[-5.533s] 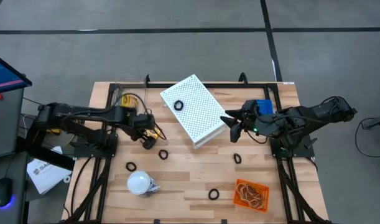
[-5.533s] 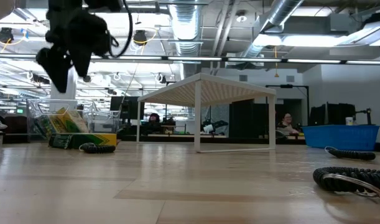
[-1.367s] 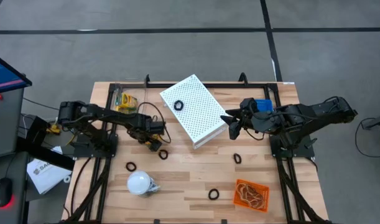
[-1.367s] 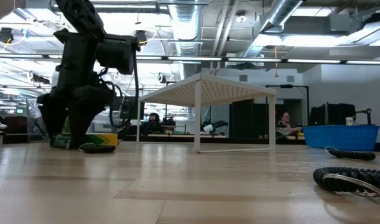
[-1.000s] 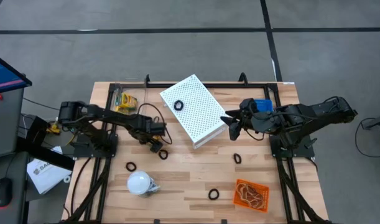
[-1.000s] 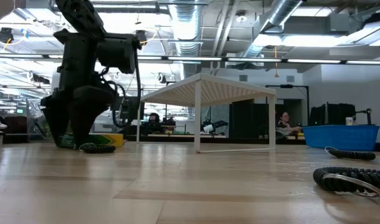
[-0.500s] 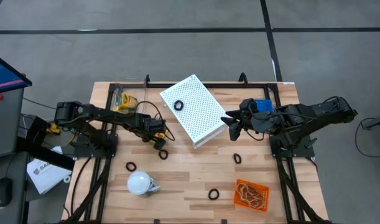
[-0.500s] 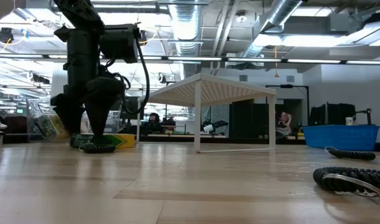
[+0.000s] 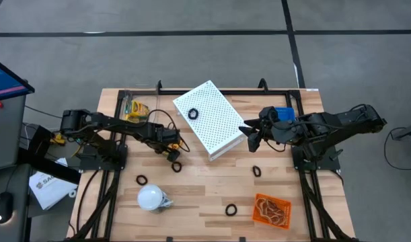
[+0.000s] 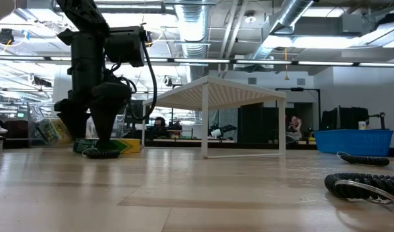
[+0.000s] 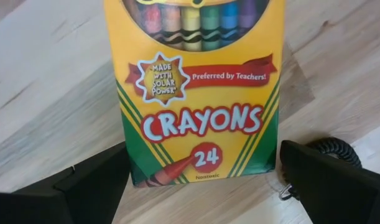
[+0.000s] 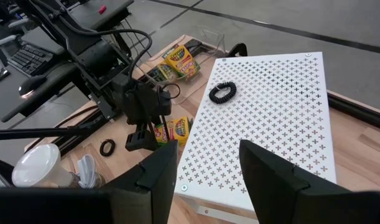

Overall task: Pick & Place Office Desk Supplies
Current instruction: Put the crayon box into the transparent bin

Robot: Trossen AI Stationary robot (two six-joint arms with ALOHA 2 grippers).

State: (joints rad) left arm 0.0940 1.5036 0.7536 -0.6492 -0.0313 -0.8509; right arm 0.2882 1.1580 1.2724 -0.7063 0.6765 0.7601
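A yellow-and-green crayon box [image 11: 199, 93] lies flat on the table, left of the white perforated box [image 9: 212, 119]. My left gripper [image 11: 202, 186] is down at it [image 10: 97, 145], a finger on each long side. A black ring [image 11: 329, 152] lies right beside it. More crayon boxes [image 9: 133, 109] sit in a clear holder at the far left. One ring [image 9: 194, 113] rests on the perforated box; others [image 9: 142, 180] [image 9: 257, 171] [image 9: 231, 210] lie on the wood. Tan rubber bands [image 9: 271, 210] are heaped near the right. My right gripper [image 12: 208, 186] hovers open beside the perforated box's right end. My left gripper has the crayon box between its open fingers, across its width, near its bottom end [image 11: 196, 168]. One finger [image 11: 90, 180] is beside each long side. The fingers come down from above, slanting from the table's left. The box lies flat on the table [image 10: 122, 147].
A white bulb-like object [image 9: 151, 197] lies near the front left. A blue bin [image 9: 284, 115] stands behind my right arm. The perforated box stands raised on thin legs [image 10: 213, 116] in the middle. Bare wood shows in the near middle [image 9: 198, 195].
My left gripper has moved a little toward the table's right, toward the perforated box. The crayon box has slid along the table with it, staying flat. In the last half second both kept still.
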